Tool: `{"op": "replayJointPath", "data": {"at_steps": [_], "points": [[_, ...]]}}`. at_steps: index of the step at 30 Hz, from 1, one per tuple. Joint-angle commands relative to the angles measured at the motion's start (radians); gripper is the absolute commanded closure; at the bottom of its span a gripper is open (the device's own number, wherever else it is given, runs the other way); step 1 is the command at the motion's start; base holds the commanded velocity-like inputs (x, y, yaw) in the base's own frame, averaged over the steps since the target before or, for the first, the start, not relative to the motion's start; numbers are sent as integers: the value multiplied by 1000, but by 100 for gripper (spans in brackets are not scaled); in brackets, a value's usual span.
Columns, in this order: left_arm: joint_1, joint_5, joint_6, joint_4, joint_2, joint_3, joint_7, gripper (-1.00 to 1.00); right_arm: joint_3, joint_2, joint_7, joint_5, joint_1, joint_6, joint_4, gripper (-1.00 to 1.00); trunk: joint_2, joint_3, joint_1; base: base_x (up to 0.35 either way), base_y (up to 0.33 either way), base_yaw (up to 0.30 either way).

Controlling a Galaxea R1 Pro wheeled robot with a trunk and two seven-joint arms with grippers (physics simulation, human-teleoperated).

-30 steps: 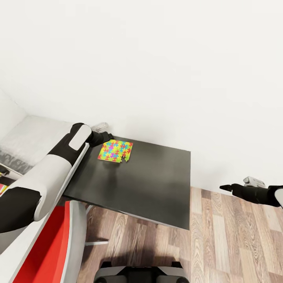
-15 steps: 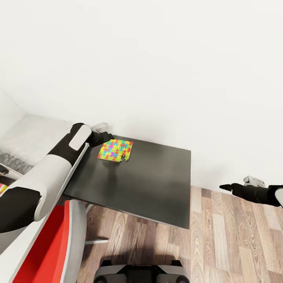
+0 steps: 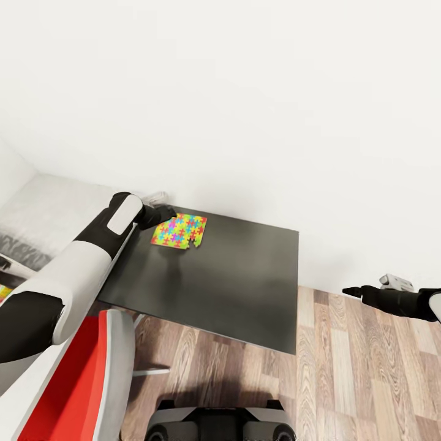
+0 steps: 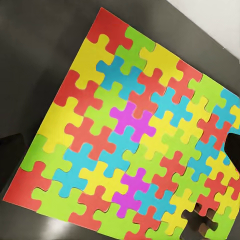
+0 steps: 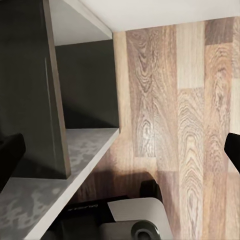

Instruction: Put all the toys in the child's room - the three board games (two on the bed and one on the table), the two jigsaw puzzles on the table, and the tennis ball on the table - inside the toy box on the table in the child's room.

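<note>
our left gripper sits at the far left corner of the desk, its dark fingers touching or nearly touching the far left edge of the jigsaw puzzle; from the head view we cannot tell whether the fingers are spread or closed, and the left wrist view looks straight down on the puzzle from close above, with dark shapes at two edges that may be fingertips. we judge the step in hand to be the pick of this puzzle, with the grasp not yet made. the puzzle lies flat on the dark desk top, nearly square so it has no clear long axis, turned a little so its edges run slightly off the desk's edges, and a notch of missing pieces shows at its near right corner. since it is thin and flat, the next move likely calls for getting a finger under an edge or sliding it toward the desk's rim. our right gripper hangs well apart to the right over the wood floor, its fingers spread wide apart and empty. a red and white chair stands near left, and the bed lies far left.
</note>
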Motion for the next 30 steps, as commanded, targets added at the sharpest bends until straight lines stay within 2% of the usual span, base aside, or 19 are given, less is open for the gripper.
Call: {"op": "replayJointPath", "data": {"at_steps": [1,30], "points": [[-1,10,0,2,1,-6,9,-100,0,0,-10,-11,-1,3,-1,-100,-2,-3,0,0,0,0],[-5,-4,-14,39,12,-4,7,-100,0,-1,-10,-12,-1,3,-2,-100,-2,-48,0,0,0,0]]}}
